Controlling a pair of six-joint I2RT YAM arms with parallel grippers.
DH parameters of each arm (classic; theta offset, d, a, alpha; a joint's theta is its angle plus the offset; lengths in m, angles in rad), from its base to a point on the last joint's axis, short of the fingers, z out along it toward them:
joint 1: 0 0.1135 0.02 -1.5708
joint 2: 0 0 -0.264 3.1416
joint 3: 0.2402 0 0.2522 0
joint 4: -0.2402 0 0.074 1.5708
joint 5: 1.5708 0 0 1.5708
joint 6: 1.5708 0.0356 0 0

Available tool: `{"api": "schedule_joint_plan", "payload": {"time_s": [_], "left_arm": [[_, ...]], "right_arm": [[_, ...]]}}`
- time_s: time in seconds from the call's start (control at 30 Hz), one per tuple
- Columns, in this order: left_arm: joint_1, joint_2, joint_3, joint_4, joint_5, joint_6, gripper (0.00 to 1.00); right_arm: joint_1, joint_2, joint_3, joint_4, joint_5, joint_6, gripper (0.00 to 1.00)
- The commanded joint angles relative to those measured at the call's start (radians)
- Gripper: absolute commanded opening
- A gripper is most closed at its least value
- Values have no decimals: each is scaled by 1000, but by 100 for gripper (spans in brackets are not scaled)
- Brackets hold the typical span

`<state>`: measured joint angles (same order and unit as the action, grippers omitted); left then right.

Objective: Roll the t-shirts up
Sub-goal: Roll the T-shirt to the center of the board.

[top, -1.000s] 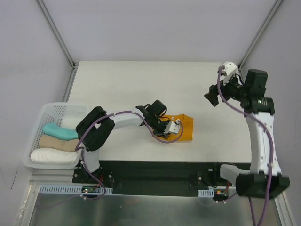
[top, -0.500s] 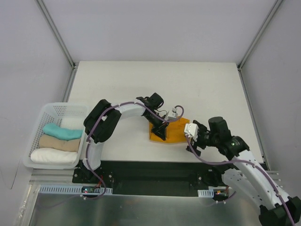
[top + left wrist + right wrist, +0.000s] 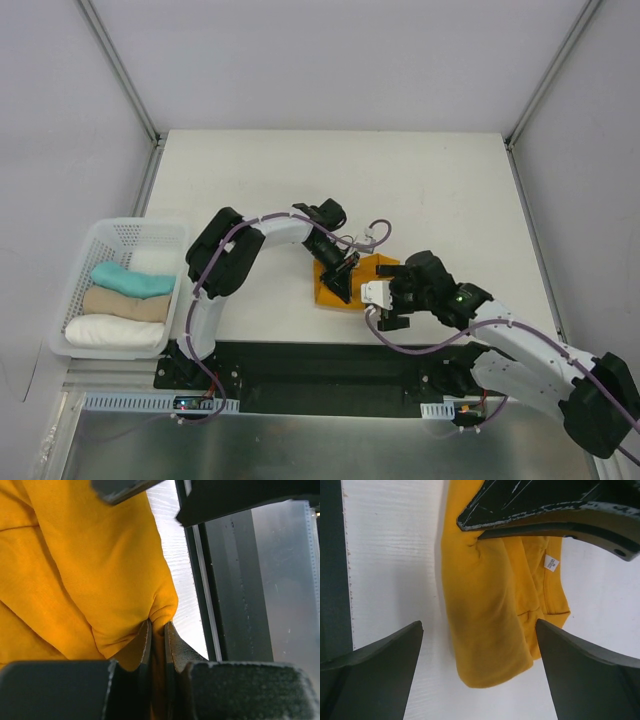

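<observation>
The mustard-orange t-shirt (image 3: 324,294) lies bunched near the table's front edge. In the left wrist view my left gripper (image 3: 157,632) is shut on a pinched fold of the t-shirt (image 3: 75,570). The top view shows that left gripper (image 3: 340,282) on the cloth's left part. My right gripper (image 3: 383,303) sits just right of the shirt, low over the table. In the right wrist view the right gripper (image 3: 480,650) stands wide open, the folded t-shirt (image 3: 490,615) hanging between its fingers (image 3: 375,670) without touching them. A white neck label (image 3: 552,563) shows.
A white basket (image 3: 75,290) at the left table edge holds rolled cloths: teal (image 3: 125,277), beige (image 3: 120,303) and white (image 3: 112,331). The dark front rail (image 3: 330,362) runs just in front of the shirt. Grey walls enclose the table.
The right arm has swung down from the far right to the shirt's right side. The left gripper has turned and drawn the shirt a little left and nearer, still shut on it.
</observation>
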<state>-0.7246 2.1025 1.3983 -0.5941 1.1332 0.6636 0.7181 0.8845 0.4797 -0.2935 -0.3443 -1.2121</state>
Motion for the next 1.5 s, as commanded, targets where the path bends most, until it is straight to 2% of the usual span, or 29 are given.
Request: {"api": "schedule_joint_plan", "payload": {"time_s": [0.0,0.27,0.3,0.37,0.4,0.43,0.5,0.63,0.8,0.97,1.17,1.2,1.33,1.47], "left_arm": [[14,47,13,-78,17,-9,0],[60,65,13,-79,83,-19,0],[65,65,10,-79,86,-21,0],[76,60,1,-78,91,-28,0],[88,56,-5,-78,99,-45,0],[97,44,-12,-78,103,-59,0],[126,28,-38,-79,114,-117,0],[183,-18,-70,-78,164,-264,0],[223,-36,-81,-79,186,-415,0],[246,1,-65,-78,154,-430,0],[263,39,-55,-79,37,-397,0],[274,43,-48,-79,16,-389,2],[324,59,-9,-75,-68,-363,24],[370,-7,28,-81,-95,-325,32]], "right_arm": [[9,79,-10,97,5,-70,95],[29,243,19,122,11,-92,68],[29,264,26,120,11,-86,53],[26,306,66,88,10,-70,33],[23,312,80,65,-8,-70,15],[15,317,100,-11,-25,-75,12],[-5,333,172,-108,-105,-66,8],[-94,395,283,-387,-237,-47,6],[-193,520,391,-559,-347,-43,5],[-273,698,486,-666,-387,-79,5],[-332,953,677,-858,-406,-171,5],[-335,979,700,-878,-403,-181,5],[-355,1136,818,-1037,-391,-236,6],[-373,1231,896,-1076,-386,-212,6]]}}
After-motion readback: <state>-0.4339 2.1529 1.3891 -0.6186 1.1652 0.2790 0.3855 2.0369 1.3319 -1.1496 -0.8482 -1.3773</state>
